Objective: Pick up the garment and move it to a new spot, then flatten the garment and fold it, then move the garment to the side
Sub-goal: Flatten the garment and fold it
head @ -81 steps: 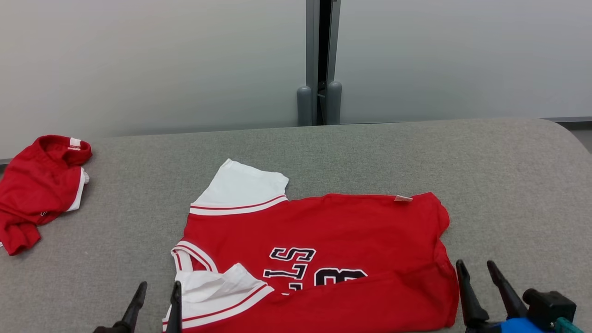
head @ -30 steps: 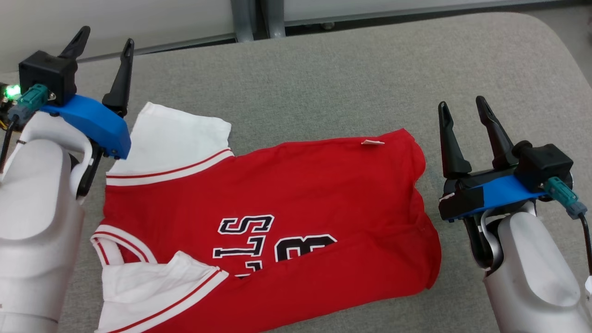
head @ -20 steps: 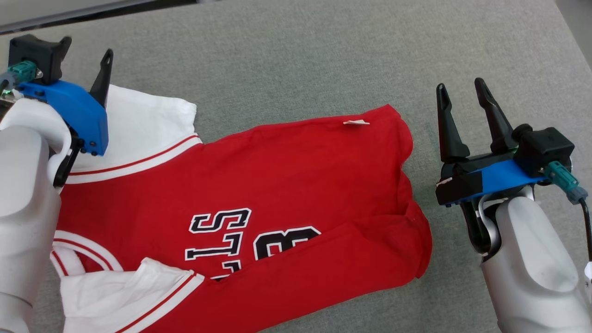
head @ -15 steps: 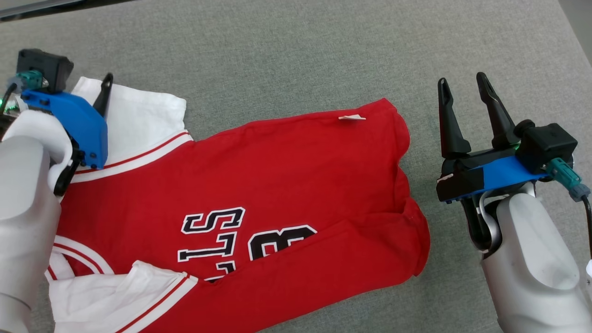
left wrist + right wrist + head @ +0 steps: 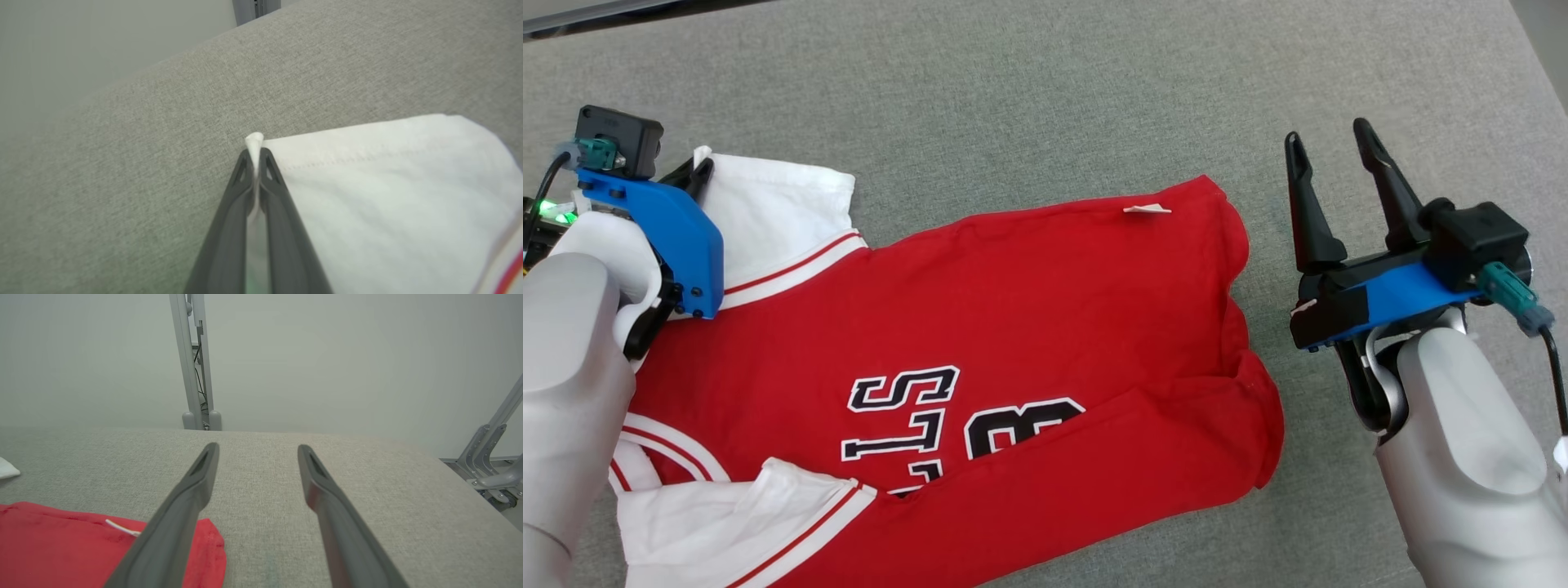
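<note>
The garment (image 5: pixel 980 327) is a red jersey with white sleeves and black lettering, lying spread on the grey table (image 5: pixel 1045 98). My left gripper (image 5: pixel 698 167) is shut on the far corner of its white sleeve (image 5: pixel 776 204); in the left wrist view the gripper (image 5: pixel 255 153) pinches a small tuft of the white sleeve (image 5: pixel 388 196) between its tips. My right gripper (image 5: pixel 1327 139) hovers open just right of the jersey's hem, holding nothing. The right wrist view shows the right gripper (image 5: pixel 257 451) with its fingers apart above the table, and the garment's red hem (image 5: pixel 81 547) at lower left.
Grey partition panels and a metal post (image 5: pixel 196 375) stand behind the table's far edge. A wheeled metal frame (image 5: pixel 494 457) sits off the table's right end. Bare grey cloth surface (image 5: pixel 1380 65) stretches beyond and right of the jersey.
My left gripper came down onto the sleeve's far corner and shut on it. The head camera tilted down earlier. The right gripper stays open, drifted slightly up.
</note>
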